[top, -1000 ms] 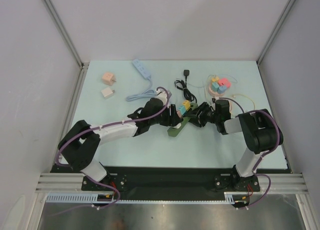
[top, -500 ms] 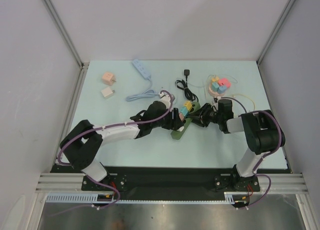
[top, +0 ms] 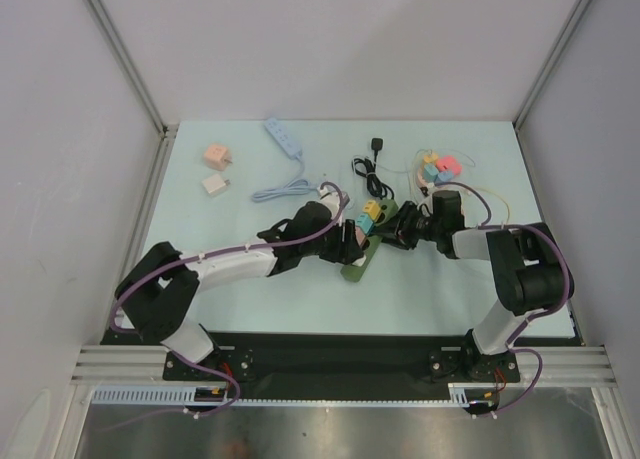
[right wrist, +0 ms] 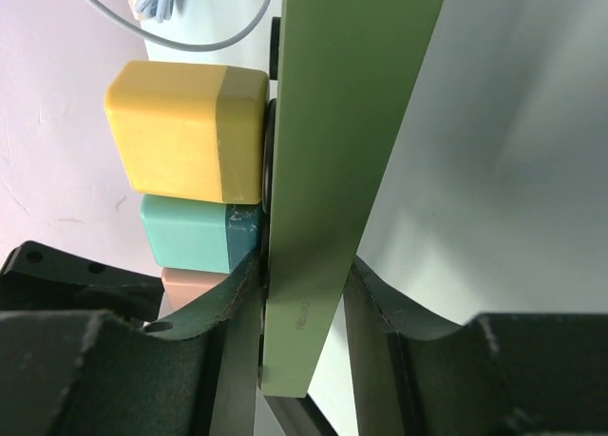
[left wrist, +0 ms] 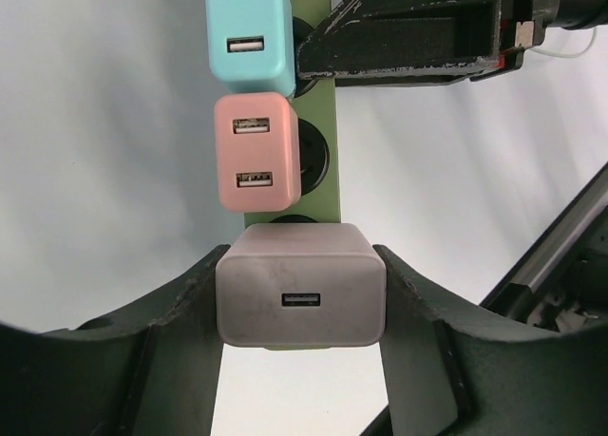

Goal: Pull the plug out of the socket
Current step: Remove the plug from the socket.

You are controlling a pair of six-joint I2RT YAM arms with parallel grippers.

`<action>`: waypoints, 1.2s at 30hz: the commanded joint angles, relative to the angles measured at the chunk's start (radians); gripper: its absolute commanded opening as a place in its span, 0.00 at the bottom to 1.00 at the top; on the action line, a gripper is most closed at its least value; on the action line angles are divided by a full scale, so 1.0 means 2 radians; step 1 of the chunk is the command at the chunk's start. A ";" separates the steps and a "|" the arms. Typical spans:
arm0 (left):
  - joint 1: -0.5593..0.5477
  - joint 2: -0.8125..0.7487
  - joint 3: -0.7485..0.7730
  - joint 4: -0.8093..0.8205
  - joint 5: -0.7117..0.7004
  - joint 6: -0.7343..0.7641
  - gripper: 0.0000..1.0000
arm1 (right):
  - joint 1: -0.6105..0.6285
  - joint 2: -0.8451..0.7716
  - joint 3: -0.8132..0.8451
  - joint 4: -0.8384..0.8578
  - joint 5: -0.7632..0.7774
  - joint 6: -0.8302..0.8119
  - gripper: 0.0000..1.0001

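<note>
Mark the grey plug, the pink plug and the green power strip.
grey plug (left wrist: 301, 284), left wrist view, middle of front face.
pink plug (left wrist: 255, 153), left wrist view, between its two ports.
green power strip (right wrist: 347, 151), right wrist view, flat side.

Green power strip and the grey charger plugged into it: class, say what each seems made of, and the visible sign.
The green power strip: probably moulded plastic, matte; even flat colour, crisp straight edges. The grey charger: probably plastic, satin; soft sheen, rounded corners, one USB port.

Far left — a pink adapter (top: 215, 156), with a white adapter (top: 214, 185) just nearer. Right of them lies a blue power strip (top: 283, 136), then a black cable (top: 371, 169). Far right — a coloured adapter cluster (top: 438, 169).
</note>
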 commanded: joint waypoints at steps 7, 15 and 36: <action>0.012 -0.086 0.023 0.016 0.103 -0.025 0.00 | -0.024 -0.002 0.014 0.000 0.128 -0.063 0.00; -0.018 -0.044 0.072 -0.102 -0.022 0.028 0.00 | -0.024 -0.004 0.013 0.002 0.130 -0.064 0.00; 0.005 -0.042 0.067 -0.074 0.027 -0.063 0.00 | -0.028 -0.006 0.011 0.004 0.133 -0.067 0.00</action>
